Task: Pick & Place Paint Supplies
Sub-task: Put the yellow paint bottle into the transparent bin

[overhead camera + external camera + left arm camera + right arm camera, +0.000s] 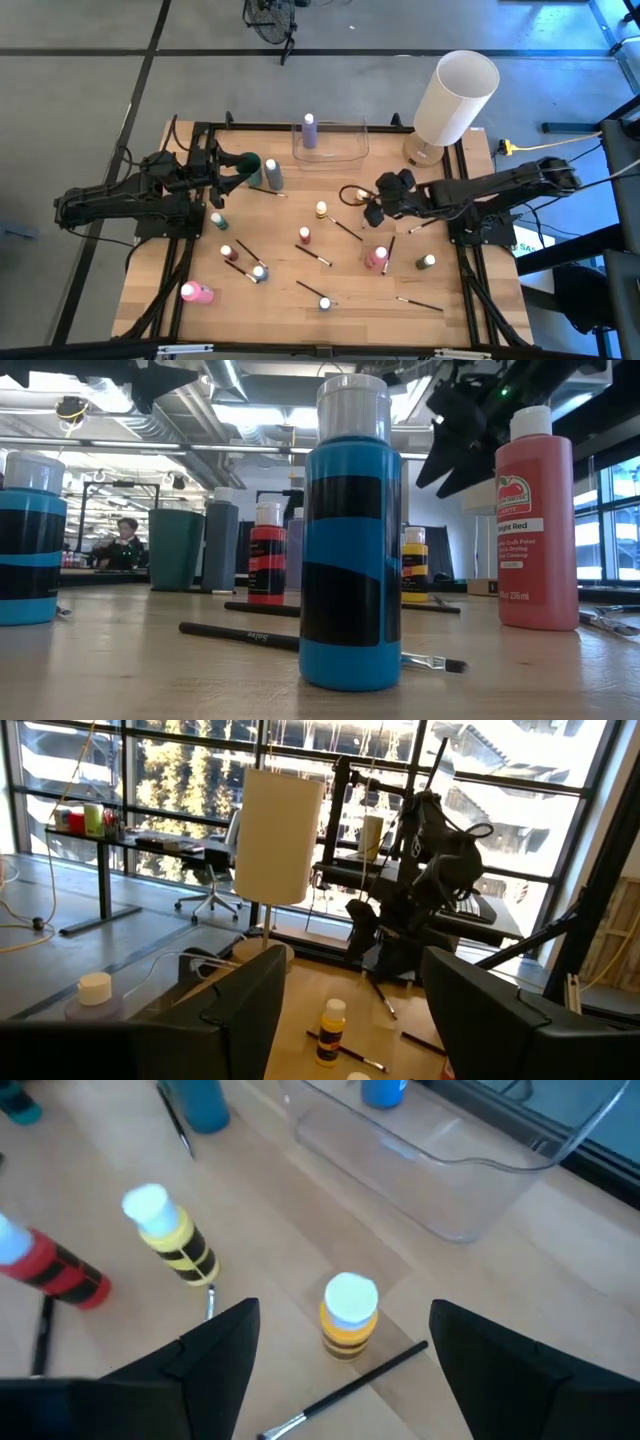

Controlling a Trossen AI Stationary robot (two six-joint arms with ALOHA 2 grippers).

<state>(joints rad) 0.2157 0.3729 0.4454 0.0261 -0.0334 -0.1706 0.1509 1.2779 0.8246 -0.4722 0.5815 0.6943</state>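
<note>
**Yellow-banded bottle ahead of the open right gripper**

Yellow paint with dark bands marks the bottle [349, 1316] that the next pick most likely turns on. In the right wrist view it stands upright, white cap up, centred between the two dark fingers and just beyond their tips. In the high view the same bottle [321, 210] sits right of frame centre, directly left of the right gripper [375, 205].

- Right gripper: jaws wide apart, holding nothing, above the table.
- Left gripper [222, 178]: at centre left of the high view, jaws apart and empty, farther from this bottle.
- Long axis of the bottle: vertical.
- A paintbrush [345, 1393] lies flat on the table just beside the bottle's base, slanting across the gap between the fingers.
- The clear container [330, 141] lies at upper centre with one lilac bottle [309, 130] inside.

Judgement: the right arm is nearer; a short advance leftward and down would bracket the bottle. The brush may be nudged.
</note>
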